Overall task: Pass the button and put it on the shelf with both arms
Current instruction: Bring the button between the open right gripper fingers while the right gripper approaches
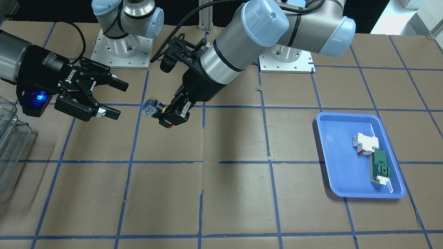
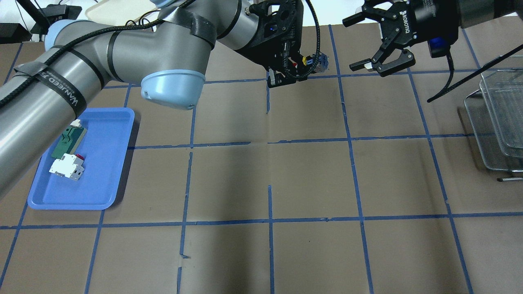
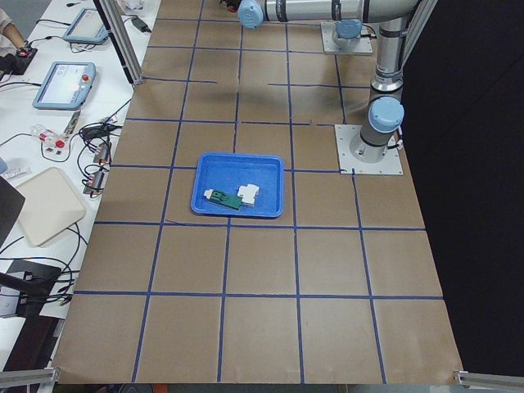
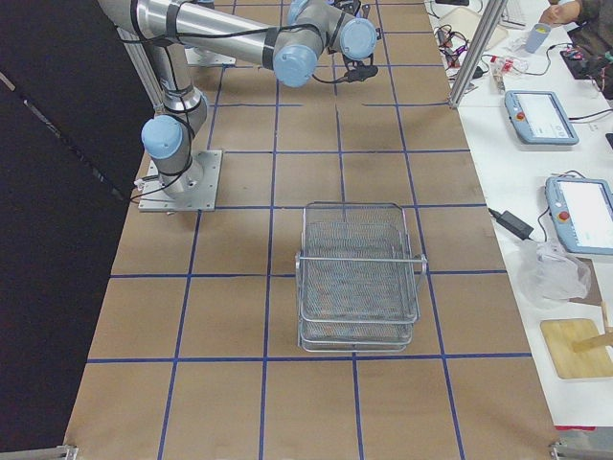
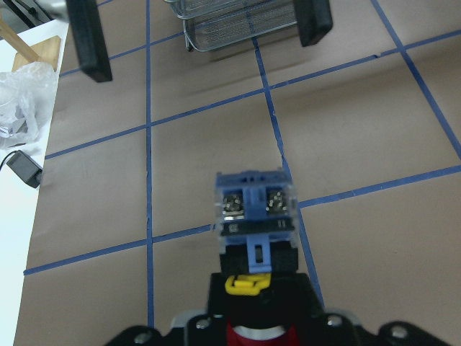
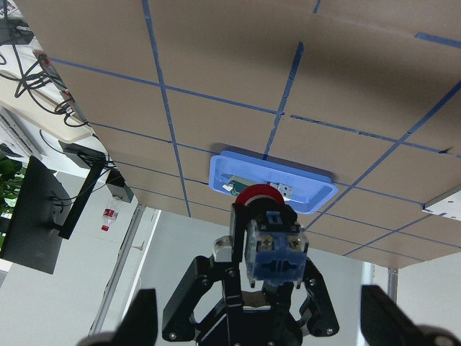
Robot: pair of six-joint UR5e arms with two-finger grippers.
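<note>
My left gripper (image 1: 173, 117) is shut on the button (image 1: 157, 112) and holds it above the table. It grips the button at its black collar. The red cap points down and back, and the clear bluish block (image 2: 322, 60) points toward my right gripper (image 1: 119, 99). My right gripper is open and empty, level with the button and a short gap from it. In the left wrist view the button (image 5: 256, 216) fills the middle. In the right wrist view the button (image 6: 274, 249) sits between my open right fingers. The shelf (image 2: 498, 118), a see-through rack of stacked tiers, stands beyond my right gripper.
A shallow blue tray (image 1: 339, 155) lies on my left side and holds a white-and-red breaker block (image 1: 365, 143) and a flat green part (image 1: 380, 167). The shelf also shows in the exterior right view (image 4: 359, 278). Brown paper with blue tape lines covers the table.
</note>
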